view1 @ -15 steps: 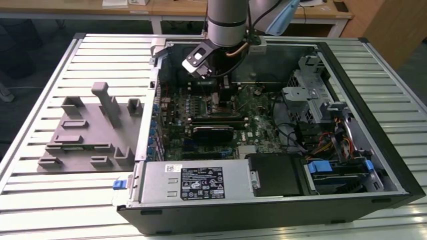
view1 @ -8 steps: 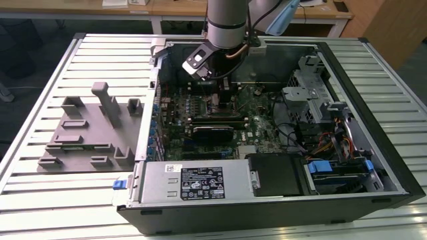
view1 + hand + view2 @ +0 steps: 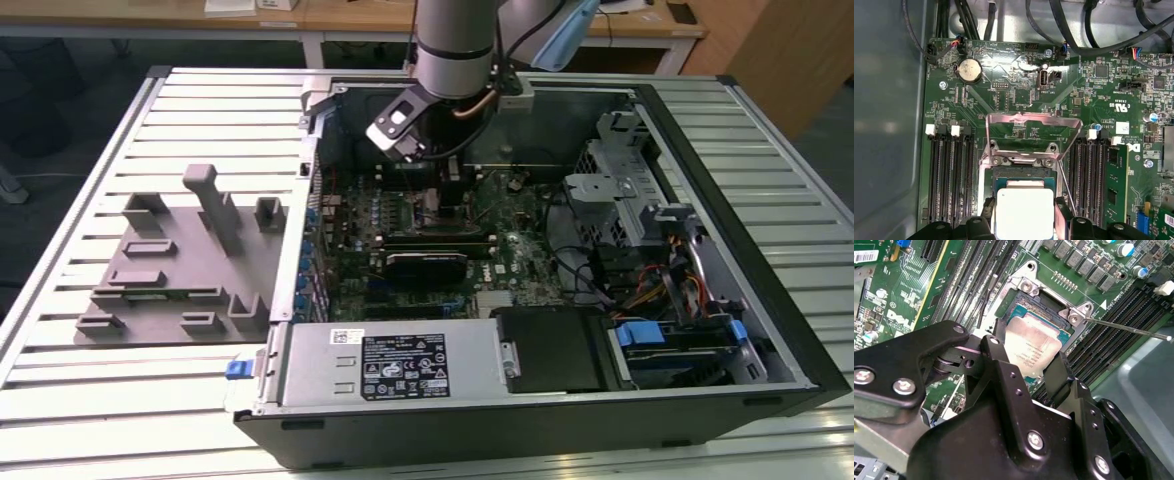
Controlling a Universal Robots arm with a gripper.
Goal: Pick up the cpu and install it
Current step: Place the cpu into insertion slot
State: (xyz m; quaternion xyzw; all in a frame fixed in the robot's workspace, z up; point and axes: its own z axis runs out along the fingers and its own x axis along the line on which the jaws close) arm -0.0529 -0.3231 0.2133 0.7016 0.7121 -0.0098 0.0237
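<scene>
The cpu (image 3: pixel 1035 349), a flat square chip with a shiny silver top, sits between my two black fingers directly over the open socket (image 3: pixel 1046 310) on the green motherboard. In the first wrist view the cpu (image 3: pixel 1024 216) lines up with the socket frame, with a finger against each side edge. My gripper (image 3: pixel 1026 346) is shut on the cpu. Whether the chip rests in the socket or hovers just above it I cannot tell. In the exterior view the arm reaches down into the open computer case, and the gripper (image 3: pixel 445 190) is low over the board.
The socket's metal bracket (image 3: pixel 1031 127) stands flipped up beside the cpu, and its thin lever rod (image 3: pixel 1126 329) sticks out sideways. Memory slots (image 3: pixel 949 175) flank the socket. The case (image 3: pixel 400 365) holds a power supply, drive cage and cables. A grey fixture (image 3: pixel 174 265) lies at the exterior view's left.
</scene>
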